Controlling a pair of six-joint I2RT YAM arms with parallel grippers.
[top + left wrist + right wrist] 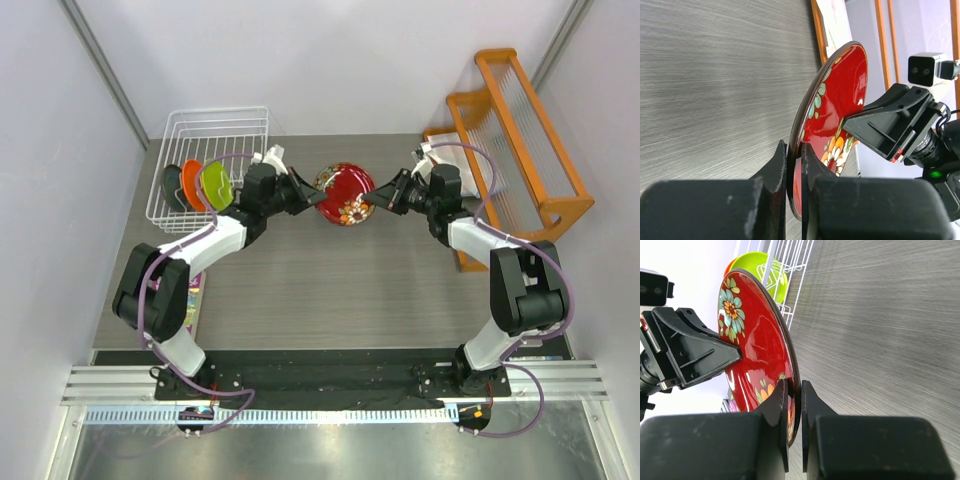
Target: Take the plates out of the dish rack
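Pinching opposite rim edges, left gripper (306, 197) and right gripper (384, 198) are both clamping red flower plate (345, 190); likely stiff, slick, breakable.

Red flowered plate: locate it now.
Top view: the red flowered plate is over mid-table, clamped between the left tool and right tool, right of the dish rack.
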